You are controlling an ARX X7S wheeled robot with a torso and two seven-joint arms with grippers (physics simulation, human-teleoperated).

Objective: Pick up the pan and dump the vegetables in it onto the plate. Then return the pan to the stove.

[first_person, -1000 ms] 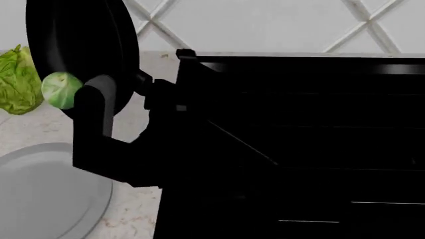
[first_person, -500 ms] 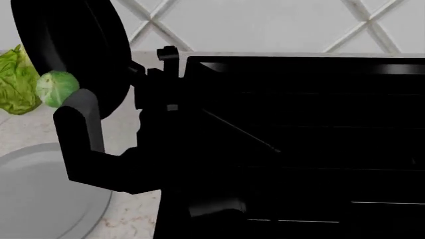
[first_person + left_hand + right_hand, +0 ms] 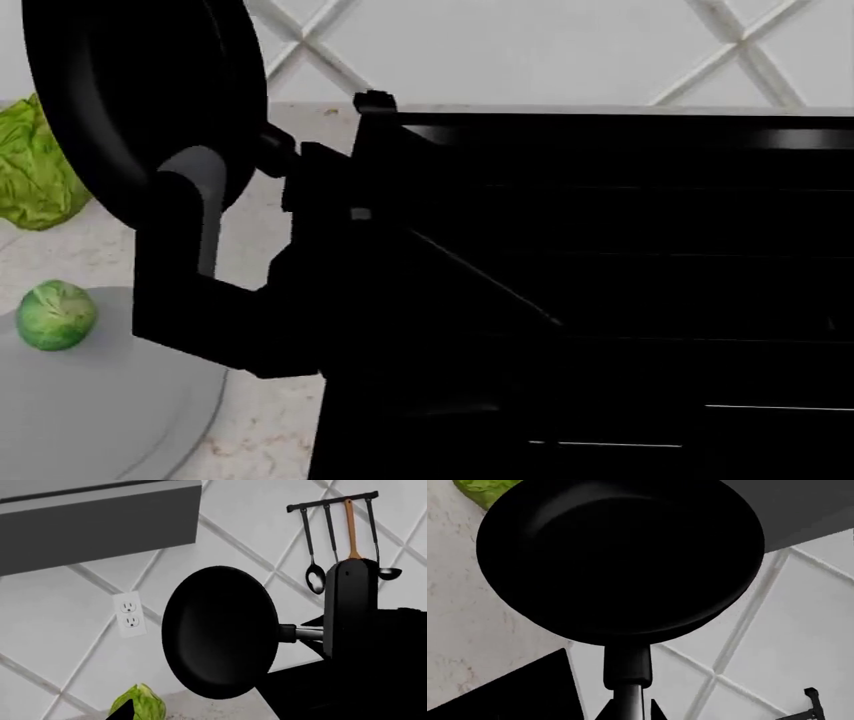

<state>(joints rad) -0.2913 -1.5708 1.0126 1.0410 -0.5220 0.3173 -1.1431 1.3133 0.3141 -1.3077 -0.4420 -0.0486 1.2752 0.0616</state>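
Observation:
The black pan (image 3: 134, 90) hangs tilted almost on edge at the upper left, above the pale grey plate (image 3: 94, 410). My right gripper (image 3: 627, 711) is shut on the pan's handle (image 3: 626, 667); its dark body also shows in the left wrist view (image 3: 350, 610). The pan (image 3: 620, 555) looks empty inside. One vegetable, a green sprout (image 3: 56, 315), is at the plate's far rim. The stove (image 3: 614, 250) fills the right side. Of my left gripper only one dark fingertip (image 3: 125, 711) shows, apart from the pan (image 3: 220, 630).
A leafy green lettuce (image 3: 34, 165) lies on the speckled counter (image 3: 267, 420) near the wall, beyond the plate. A dark arm link (image 3: 187, 240) stands between pan and plate. A utensil rack (image 3: 333, 505) and an outlet (image 3: 129, 614) hang on the tiled wall.
The sprout has dropped from the pan's lower rim down to the plate's far rim. The pan has stayed tilted and shifted only slightly.

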